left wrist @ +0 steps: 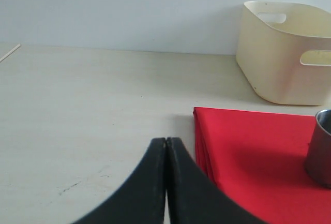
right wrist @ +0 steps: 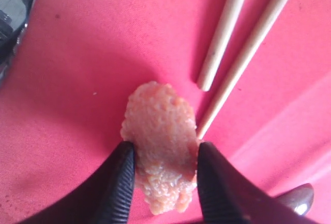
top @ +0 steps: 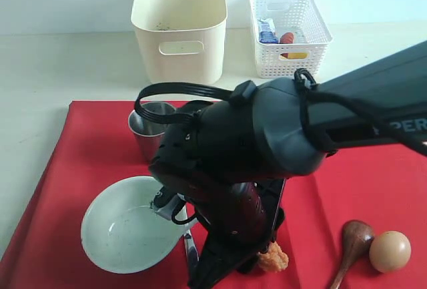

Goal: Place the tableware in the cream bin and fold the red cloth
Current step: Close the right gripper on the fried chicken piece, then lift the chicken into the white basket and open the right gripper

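Note:
The red cloth (top: 80, 155) lies spread on the table. On it stand a steel cup (top: 152, 125) and a pale bowl (top: 127, 232); a dark wooden spoon (top: 353, 239) lies at the front right. Two wooden chopsticks (right wrist: 227, 32) lie just beyond my right gripper (right wrist: 163, 154), which is shut on a rough orange-pink food piece (right wrist: 160, 125) resting on the cloth (right wrist: 77, 79). The right arm (top: 267, 135) hides much of the cloth's middle. My left gripper (left wrist: 166, 141) is shut and empty over bare table beside the cloth's edge (left wrist: 248, 146). The cream bin (top: 179, 29) stands behind the cloth.
A white lattice basket (top: 290, 32) with food items stands right of the cream bin. An egg (top: 389, 251) sits beside the spoon. A metal utensil (top: 189, 245) lies by the bowl under the arm. Pale tabletop (top: 60, 69) stretches to the left.

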`<state>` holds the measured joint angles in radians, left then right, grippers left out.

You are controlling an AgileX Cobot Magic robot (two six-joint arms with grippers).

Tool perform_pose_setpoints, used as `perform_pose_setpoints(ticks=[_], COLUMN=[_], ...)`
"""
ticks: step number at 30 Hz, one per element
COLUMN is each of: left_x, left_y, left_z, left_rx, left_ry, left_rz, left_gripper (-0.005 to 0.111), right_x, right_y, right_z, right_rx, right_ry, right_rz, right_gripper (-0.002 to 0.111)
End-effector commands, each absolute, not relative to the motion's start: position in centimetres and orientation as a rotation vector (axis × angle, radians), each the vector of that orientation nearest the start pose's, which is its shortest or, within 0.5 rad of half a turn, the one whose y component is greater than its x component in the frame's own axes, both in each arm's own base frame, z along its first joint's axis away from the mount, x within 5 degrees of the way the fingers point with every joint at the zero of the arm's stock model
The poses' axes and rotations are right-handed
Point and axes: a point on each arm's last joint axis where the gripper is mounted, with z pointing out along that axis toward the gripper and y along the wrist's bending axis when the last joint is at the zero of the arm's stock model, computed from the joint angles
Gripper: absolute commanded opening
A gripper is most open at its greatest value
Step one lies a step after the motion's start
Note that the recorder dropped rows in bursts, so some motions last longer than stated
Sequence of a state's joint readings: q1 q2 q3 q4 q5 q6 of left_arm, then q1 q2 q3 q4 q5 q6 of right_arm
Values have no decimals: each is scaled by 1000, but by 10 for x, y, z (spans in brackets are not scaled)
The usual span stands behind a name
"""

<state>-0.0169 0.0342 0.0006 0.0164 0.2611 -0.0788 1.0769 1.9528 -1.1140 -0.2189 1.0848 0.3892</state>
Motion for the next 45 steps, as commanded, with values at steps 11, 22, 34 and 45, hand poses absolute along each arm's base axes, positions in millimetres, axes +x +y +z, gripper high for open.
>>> perform_pose_setpoints(ticks=[11, 22, 34, 45], left_x=[58, 58, 58, 58], left_y=[-1, -1, -1, -1], left_z=[188, 188, 188, 188], left_rx=[-39, -39, -39, -39], left_ry=[1780, 1780, 1780, 1780], left_rz=[-59, -59, -59, -59], left_gripper=[1, 1, 1, 1], right_x=[164, 165, 169, 200], right_y=[273, 273, 273, 248], right_z=[122, 122, 170, 240], right_rx=[-1247, -1254, -1201, -1094], right_ry=[2947, 2935, 2851, 2433], right_rz=[-448, -457, -371, -559], right_gripper=[50, 30, 0, 0])
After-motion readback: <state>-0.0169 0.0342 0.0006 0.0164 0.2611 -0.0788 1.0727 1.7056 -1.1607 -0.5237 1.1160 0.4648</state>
